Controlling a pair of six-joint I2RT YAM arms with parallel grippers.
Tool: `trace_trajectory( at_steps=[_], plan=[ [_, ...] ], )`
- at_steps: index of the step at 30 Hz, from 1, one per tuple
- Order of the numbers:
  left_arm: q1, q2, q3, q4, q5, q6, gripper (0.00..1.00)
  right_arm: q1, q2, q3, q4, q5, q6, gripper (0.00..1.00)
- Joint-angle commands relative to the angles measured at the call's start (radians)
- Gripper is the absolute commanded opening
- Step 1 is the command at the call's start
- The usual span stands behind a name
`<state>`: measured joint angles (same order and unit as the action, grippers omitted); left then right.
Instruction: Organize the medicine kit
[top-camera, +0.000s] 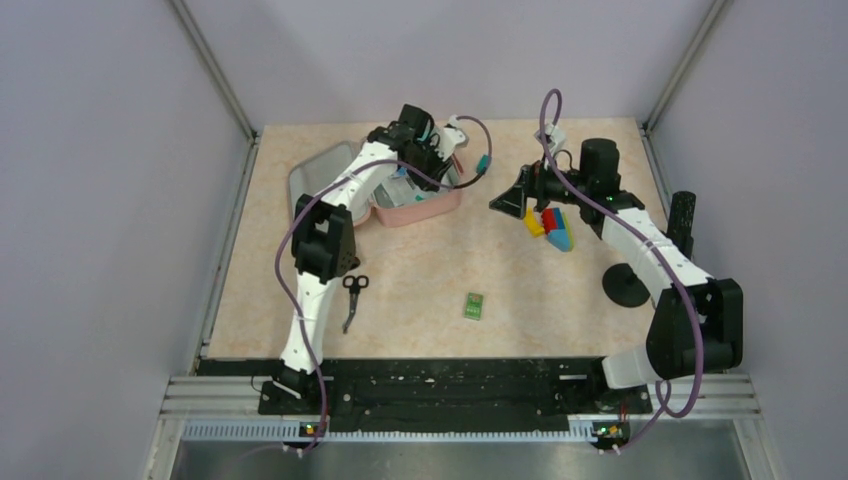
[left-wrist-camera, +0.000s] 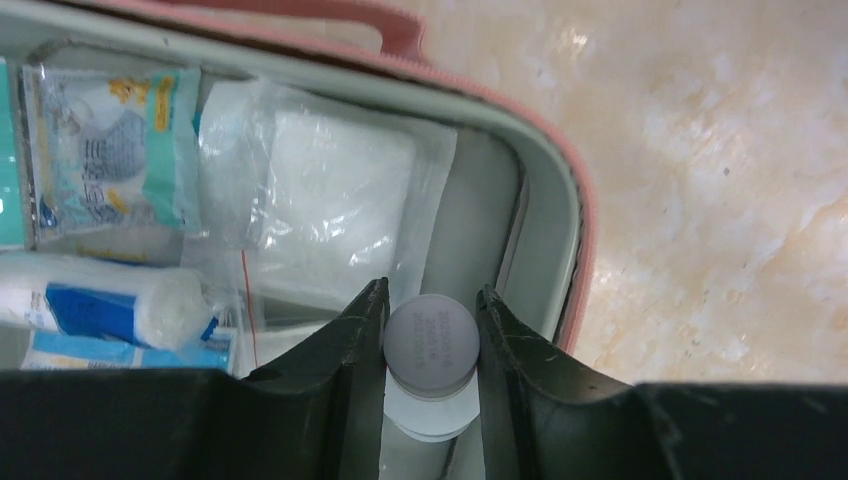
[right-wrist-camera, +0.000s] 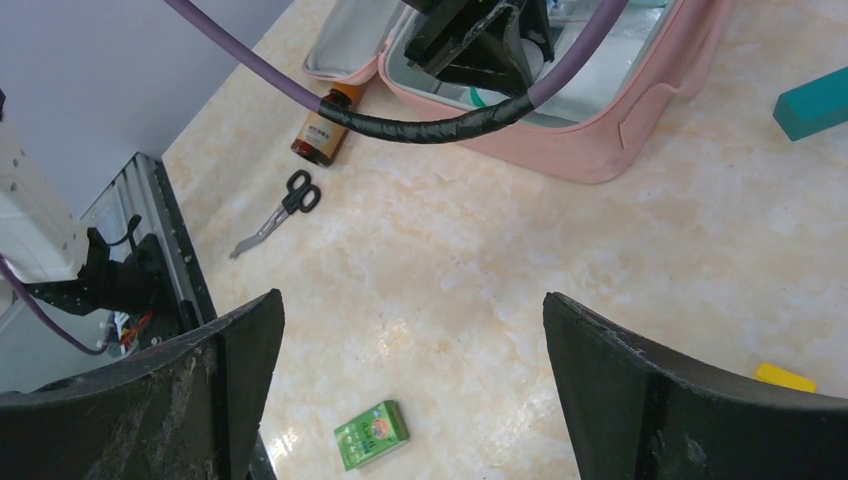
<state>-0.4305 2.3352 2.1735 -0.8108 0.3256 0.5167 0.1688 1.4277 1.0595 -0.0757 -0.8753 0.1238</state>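
While the left gripper (left-wrist-camera: 432, 300) pinches a grey-capped container (left-wrist-camera: 432, 342) (body mostly hidden), the right gripper (right-wrist-camera: 412, 305) gapes.

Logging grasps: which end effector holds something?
The left end effector, shut on a small grey round-capped container over the pink zip case; the right end effector is open, empty.

Pink soft zip case (right-wrist-camera: 620, 120), grey-green lining; grey-capped white plastic vial (left-wrist-camera: 432, 345) between my black left fingers (left-wrist-camera: 335, 380); green printed cardboard packet (right-wrist-camera: 371, 434); beige marbled tabletop (right-wrist-camera: 480, 250); blue-banded white gauze roll (left-wrist-camera: 100, 300).
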Motion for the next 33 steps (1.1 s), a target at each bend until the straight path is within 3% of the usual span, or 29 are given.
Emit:
trace_trajectory(
  at_steps=[1, 3, 6, 7, 14, 20, 28, 33],
  plan=[
    [-0.029, 0.015, 0.042, 0.14, 0.09, -0.101, 0.0, 0.0, -0.027, -0.006, 0.01, 0.008, -0.014, 0.99],
    [-0.032, 0.022, 0.04, 0.178, 0.107, -0.131, 0.01, 0.0, -0.027, -0.01, 0.01, 0.01, -0.013, 0.99],
    [-0.032, 0.024, 0.04, 0.195, 0.099, -0.159, 0.36, -0.001, -0.026, -0.01, 0.008, 0.013, -0.014, 0.99],
    [-0.032, 0.022, 0.041, 0.195, 0.092, -0.163, 0.42, 0.0, -0.025, -0.009, 0.007, 0.014, -0.015, 0.99],
    [-0.006, -0.038, 0.056, 0.219, 0.101, -0.253, 0.62, 0.0, -0.016, -0.013, 0.018, 0.015, -0.007, 0.99],
    [0.004, -0.217, -0.018, 0.269, 0.104, -0.354, 0.68, -0.001, -0.006, -0.006, 0.019, 0.012, -0.006, 0.99],
    [0.034, -0.642, -0.544, 0.238, -0.274, -0.643, 0.68, 0.0, -0.018, -0.032, 0.027, 0.071, -0.026, 0.99],
    [0.136, -0.829, -0.866, 0.205, -0.425, -0.818, 0.66, -0.001, -0.016, -0.046, 0.035, 0.134, -0.027, 0.99]
  ],
)
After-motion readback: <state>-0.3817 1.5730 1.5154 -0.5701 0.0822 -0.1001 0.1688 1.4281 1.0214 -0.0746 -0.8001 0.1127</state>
